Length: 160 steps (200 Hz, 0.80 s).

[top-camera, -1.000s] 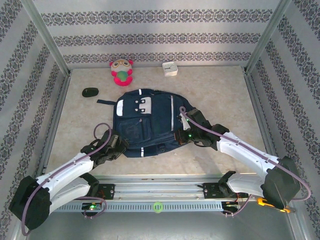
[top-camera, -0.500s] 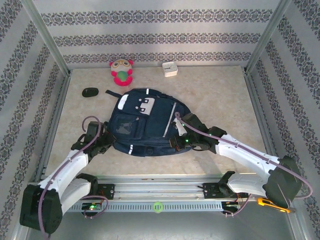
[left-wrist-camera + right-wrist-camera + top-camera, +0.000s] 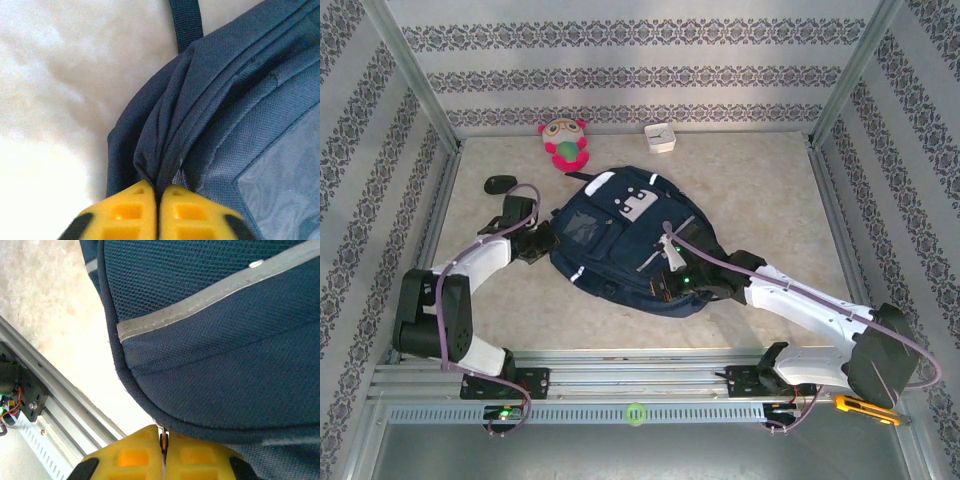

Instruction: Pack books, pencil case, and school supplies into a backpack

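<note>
Navy backpack [image 3: 620, 235] lying flat and skewed in the middle of the table [image 3: 770, 190]. Pinched shut on a fold at its left edge: left gripper [image 3: 157, 197]. Clamped tight on its near rim: right gripper [image 3: 163, 440]. Behind, plush toy [image 3: 563, 143] and white box [image 3: 660, 137].

Right end effector [image 3: 163, 440] tight on seam of navy backpack [image 3: 215, 340]

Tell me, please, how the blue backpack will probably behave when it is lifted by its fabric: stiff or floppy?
Probably floppy: the backpack fabric bunches into folds where the left end effector pinches it. Lifted from one pinch, it would likely sag, since it lies slumped and uneven. Its coarse weave probably resists slipping.
</note>
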Tool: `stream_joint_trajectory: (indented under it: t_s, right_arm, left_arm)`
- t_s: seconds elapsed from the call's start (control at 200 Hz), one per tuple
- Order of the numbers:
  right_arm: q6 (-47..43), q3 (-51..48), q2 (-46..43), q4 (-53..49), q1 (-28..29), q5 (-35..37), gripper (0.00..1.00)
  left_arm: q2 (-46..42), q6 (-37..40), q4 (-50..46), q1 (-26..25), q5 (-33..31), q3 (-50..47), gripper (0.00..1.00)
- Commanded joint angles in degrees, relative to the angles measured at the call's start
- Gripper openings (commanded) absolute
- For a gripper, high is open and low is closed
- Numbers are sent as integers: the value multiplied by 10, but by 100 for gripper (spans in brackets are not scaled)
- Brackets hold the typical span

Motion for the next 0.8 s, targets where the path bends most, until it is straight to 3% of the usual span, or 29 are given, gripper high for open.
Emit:
stream_joint_trajectory:
  t_s: [0.0,0.125,0.22,0.315,0.51,0.665,0.795]
  right_arm:
    - [18,10,-3,-12,-4,14,0]
    - [22,-8,-15,-12,-34,14,0]
    - [15,-15,-25,-10,-53,3,0]
    - [6,-20,-31,-8,-68,-12,0]
    - [-3,-27,-32,6,-80,-40,0]
    - [-4,-31,-31,19,-81,-50,0]
    - [-3,-34,-31,25,-80,-55,0]
  left_arm:
    - [-6,43,31,9,25,28,27]
    - [-62,104,-10,2,11,28,55]
    - [-117,180,-36,-10,-10,23,67]
    - [-175,266,6,-26,18,-8,68]
    - [-247,473,95,-107,156,-58,66]
    - [-205,600,69,-228,182,-12,70]
    - [-120,679,35,-314,176,56,73]
